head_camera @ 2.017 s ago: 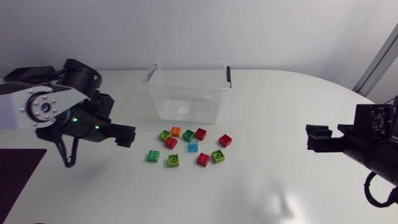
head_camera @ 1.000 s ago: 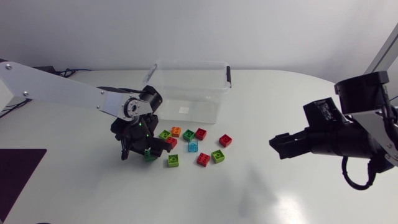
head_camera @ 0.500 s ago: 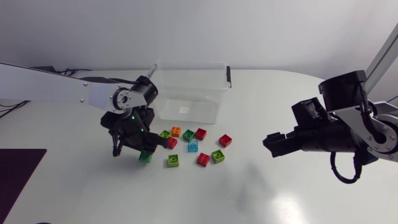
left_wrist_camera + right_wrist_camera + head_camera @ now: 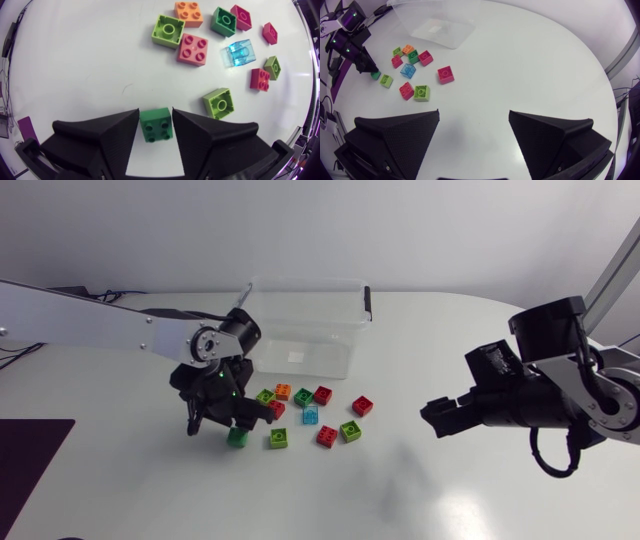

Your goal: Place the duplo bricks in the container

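The dark green four-stud duplo brick (image 4: 156,126) sits studs-up between the two black wedge fingers of the left gripper (image 4: 155,112). Each finger presses against one of its sides, so the claw is clenched on it. From above, this brick lies in front of the clear plastic container (image 4: 300,330), off its left front corner and apart from it. Whether it touches the white table (image 4: 430,330) I cannot tell. The left arm (image 4: 100,330) comes in as a long silver link, bends at a black joint beside the container's left front corner, and points its gripper steeply down.

Ten more bricks lie loose in front of the container. Nearest its front wall is a row of a lime brick (image 4: 265,396), an orange brick (image 4: 283,391), a second dark green brick (image 4: 303,396) and a red brick (image 4: 322,394). Farther from the container are a transparent blue brick (image 4: 311,416) and further red and lime ones.

The right gripper (image 4: 474,117) hovers over the table well to the right of the container and clear of all the bricks. It is released, its fingers spread wide with only bare table between them. The right gripper points steeply down at a slant, aimed towards the bricks.
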